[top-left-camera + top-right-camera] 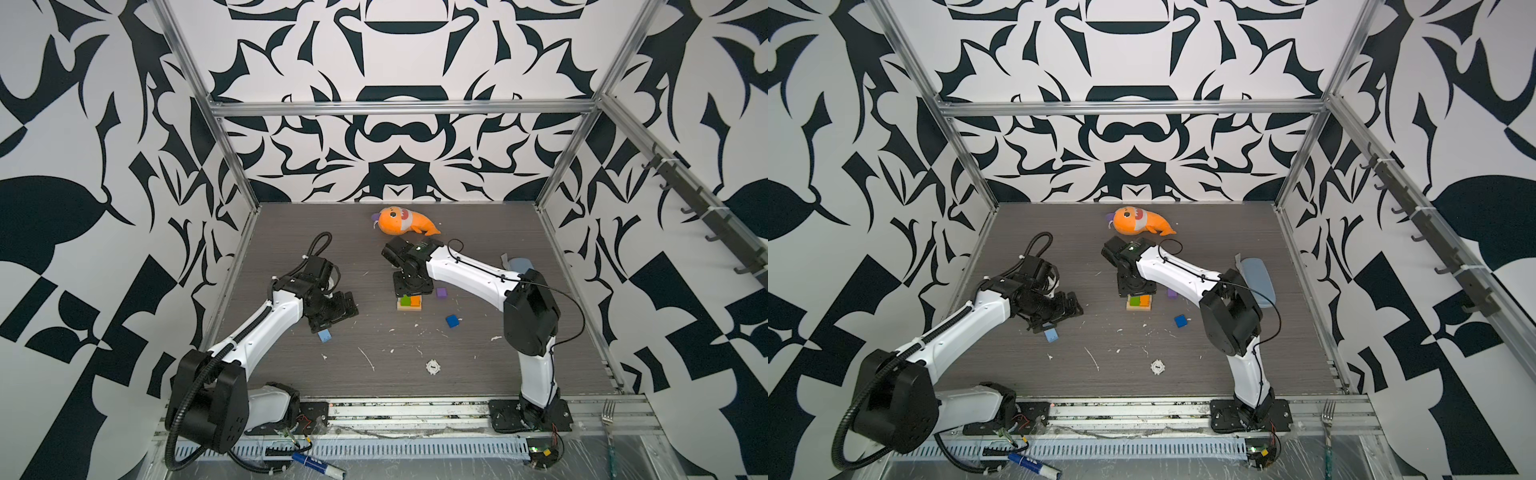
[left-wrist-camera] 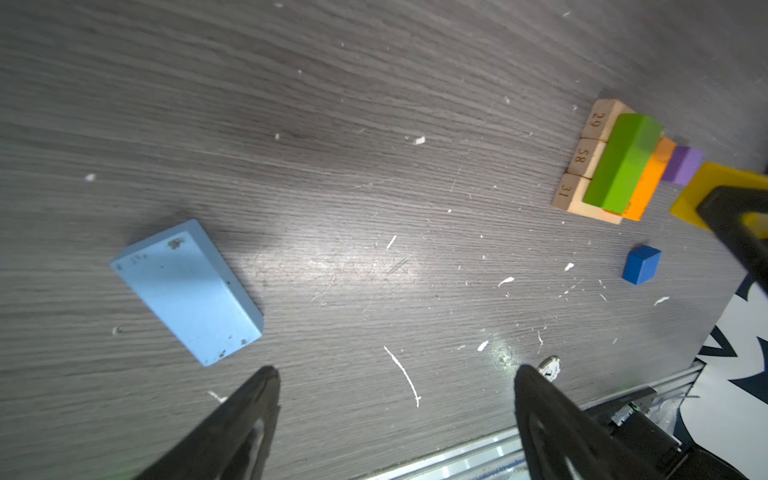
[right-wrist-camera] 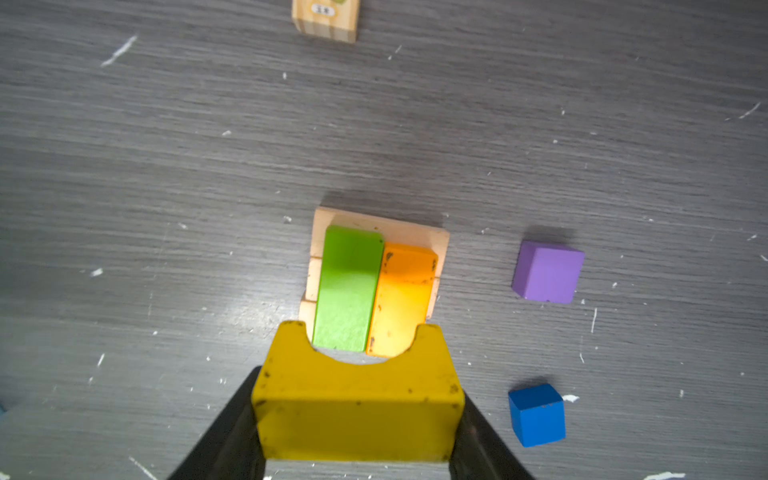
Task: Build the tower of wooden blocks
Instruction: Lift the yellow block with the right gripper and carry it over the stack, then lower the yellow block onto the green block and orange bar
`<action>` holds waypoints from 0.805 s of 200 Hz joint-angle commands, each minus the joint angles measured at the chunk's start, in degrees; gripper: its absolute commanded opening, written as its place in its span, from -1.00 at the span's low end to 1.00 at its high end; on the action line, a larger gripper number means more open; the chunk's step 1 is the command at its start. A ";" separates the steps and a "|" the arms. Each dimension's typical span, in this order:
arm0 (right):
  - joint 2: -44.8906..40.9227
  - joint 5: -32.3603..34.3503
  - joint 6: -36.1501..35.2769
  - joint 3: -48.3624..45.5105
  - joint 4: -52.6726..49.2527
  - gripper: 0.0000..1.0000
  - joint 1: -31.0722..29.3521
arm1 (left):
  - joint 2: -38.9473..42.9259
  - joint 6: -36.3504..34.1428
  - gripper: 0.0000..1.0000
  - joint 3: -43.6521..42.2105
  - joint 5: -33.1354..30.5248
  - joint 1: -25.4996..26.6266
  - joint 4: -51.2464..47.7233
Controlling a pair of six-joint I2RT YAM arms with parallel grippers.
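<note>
Just beside and above the green brick (image 3: 349,286) and orange brick (image 3: 405,291), right gripper (image 3: 357,415) clamps yellow arch block (image 3: 357,399), long axis crosswise to theirs.

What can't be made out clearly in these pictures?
Tan wooden block: cut off by the right wrist view's edge.
Light-blue wooden brick: partly under the left arm in both top views.
Small white round thing: too small to identify in a top view.

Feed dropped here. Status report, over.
Right gripper shut on yellow arch block, at green-orange stack. Left gripper open, empty, near light-blue brick. Nothing in the way.
</note>
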State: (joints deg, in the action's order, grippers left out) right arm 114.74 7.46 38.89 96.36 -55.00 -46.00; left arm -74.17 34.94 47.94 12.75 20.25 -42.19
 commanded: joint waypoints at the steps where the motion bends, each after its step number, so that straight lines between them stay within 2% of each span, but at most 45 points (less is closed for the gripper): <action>1: 0.12 -0.52 0.87 0.21 0.20 -0.05 0.64 | -1.02 -0.22 0.82 1.54 0.95 -0.15 -0.44; 61: 0.69 -1.78 2.23 -1.70 2.28 -0.06 1.39 | -1.02 -0.40 0.84 1.02 0.68 -0.14 -0.24; 161: 1.46 -0.95 3.41 -2.30 2.72 -0.04 1.44 | 0.08 -0.68 0.99 0.67 -0.89 -0.14 -1.11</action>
State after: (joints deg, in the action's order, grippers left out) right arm 117.80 5.37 40.84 94.48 -52.21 -44.71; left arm -75.11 34.76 47.94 12.67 20.25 -42.19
